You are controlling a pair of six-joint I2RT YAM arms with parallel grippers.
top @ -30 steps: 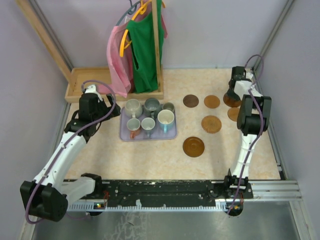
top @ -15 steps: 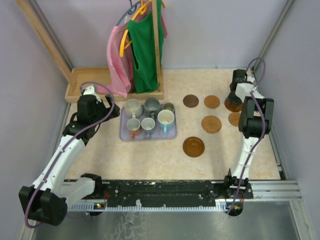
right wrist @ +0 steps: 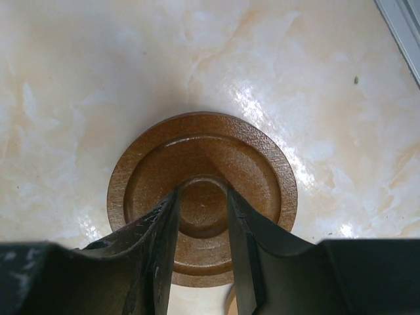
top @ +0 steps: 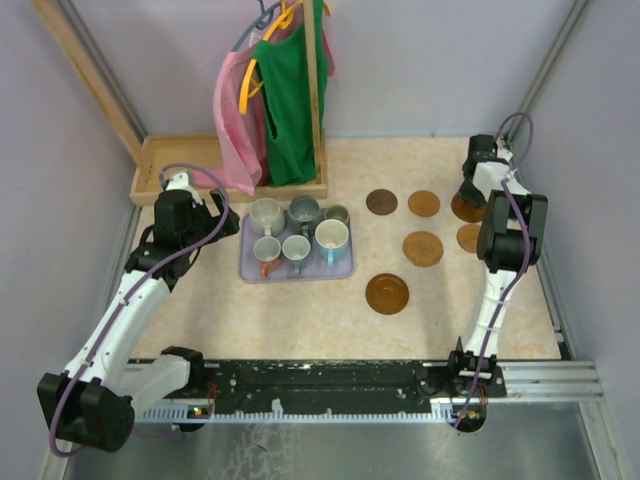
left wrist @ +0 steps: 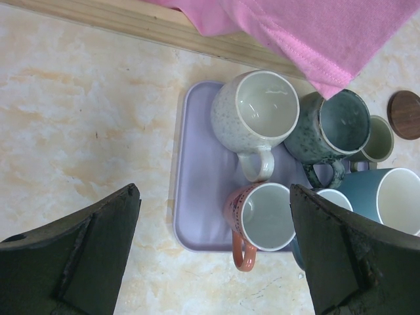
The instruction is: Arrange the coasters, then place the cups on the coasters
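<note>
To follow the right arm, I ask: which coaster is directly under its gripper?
The coaster farthest right in the back row: only it has the right gripper over it, fingers flanking its centre.

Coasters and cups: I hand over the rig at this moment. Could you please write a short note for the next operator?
Left claw: wide open, empty, at the left edge of the lavender tray.
Right claw: fingers narrowly parted over the middle of a coaster at the far right. I cannot tell whether it grips it.
Cups: all six stand on the tray, none on a coaster.
Other five coasters: spread loosely on the table right of the tray.
Done: no cup placed yet.
Left: finish arranging the coasters, then set one cup on each.
</note>
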